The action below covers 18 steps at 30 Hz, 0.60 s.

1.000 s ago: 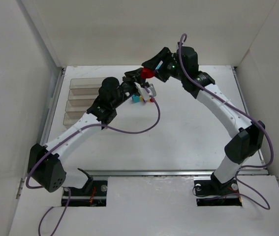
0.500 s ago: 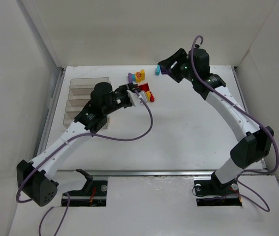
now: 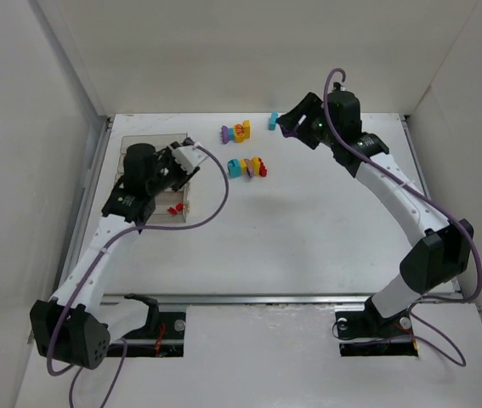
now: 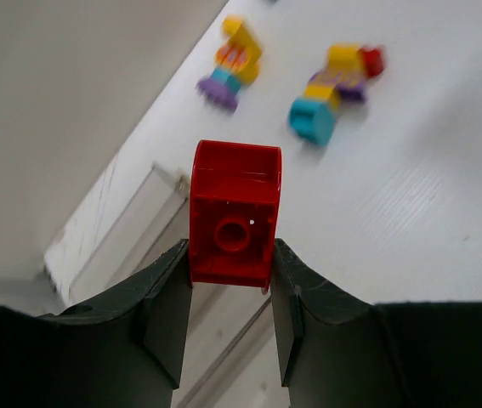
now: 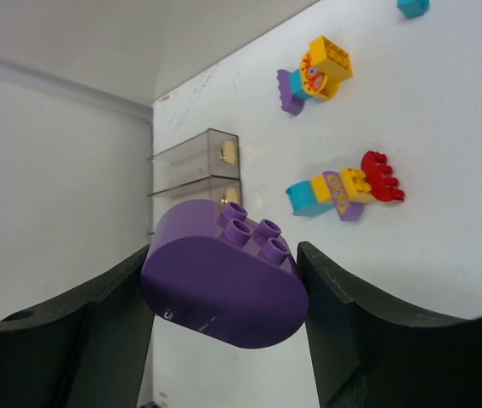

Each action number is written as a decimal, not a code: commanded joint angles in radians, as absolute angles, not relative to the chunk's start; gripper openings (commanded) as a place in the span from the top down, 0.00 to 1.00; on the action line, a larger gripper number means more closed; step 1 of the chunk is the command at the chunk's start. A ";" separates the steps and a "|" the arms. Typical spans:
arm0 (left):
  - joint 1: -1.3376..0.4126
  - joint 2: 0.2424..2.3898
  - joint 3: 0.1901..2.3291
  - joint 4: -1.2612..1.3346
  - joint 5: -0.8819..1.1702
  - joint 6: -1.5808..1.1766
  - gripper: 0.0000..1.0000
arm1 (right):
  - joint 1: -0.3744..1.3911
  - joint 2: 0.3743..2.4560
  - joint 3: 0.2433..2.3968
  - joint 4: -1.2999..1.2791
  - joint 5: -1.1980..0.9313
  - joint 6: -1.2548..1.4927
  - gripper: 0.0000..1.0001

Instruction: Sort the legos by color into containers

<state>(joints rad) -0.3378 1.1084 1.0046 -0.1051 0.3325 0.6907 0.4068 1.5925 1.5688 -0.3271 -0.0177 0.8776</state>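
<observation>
My left gripper [image 4: 230,255] is shut on a red lego [image 4: 235,212], pinched between both fingers with its hollow underside facing the camera. In the top view the left gripper [image 3: 175,163] hangs over the clear containers [image 3: 143,146], whose walls [image 4: 130,229] lie just beneath it. My right gripper [image 5: 223,253] is shut on a rounded purple lego [image 5: 223,285], held above the far table [image 3: 286,125]. Loose legos lie in a purple-yellow cluster [image 3: 236,132], a cyan-yellow-purple-red cluster [image 3: 249,167] and one cyan lego [image 3: 272,121]. Red pieces [image 3: 173,208] lie in the nearest container.
White walls close in the table on the left, back and right. The containers [image 5: 194,157] sit at the far left by the table's edge. A purple cable [image 3: 215,204] loops from the left wrist over the table.
My left arm has swung left from the middle cluster to above the containers, carrying the red lego. The right gripper has drawn back to the right with the purple lego.
</observation>
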 commanded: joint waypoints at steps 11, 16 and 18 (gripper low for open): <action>0.093 1.200 0.895 -0.289 0.503 1.103 1.00 | 0.410 1.624 1.575 -0.281 -0.104 0.677 0.89; 0.117 1.294 0.870 -0.270 0.483 1.180 1.00 | 0.410 1.643 1.575 -0.281 -0.139 0.676 0.89; 0.117 1.321 0.870 -0.261 0.483 1.180 1.00 | 0.410 1.643 1.575 -0.281 -0.140 0.676 0.89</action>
<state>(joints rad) 0.1081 1.2980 0.8803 -0.2749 0.4480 1.1145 0.4068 1.6478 1.5471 -0.3294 -0.1131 0.6979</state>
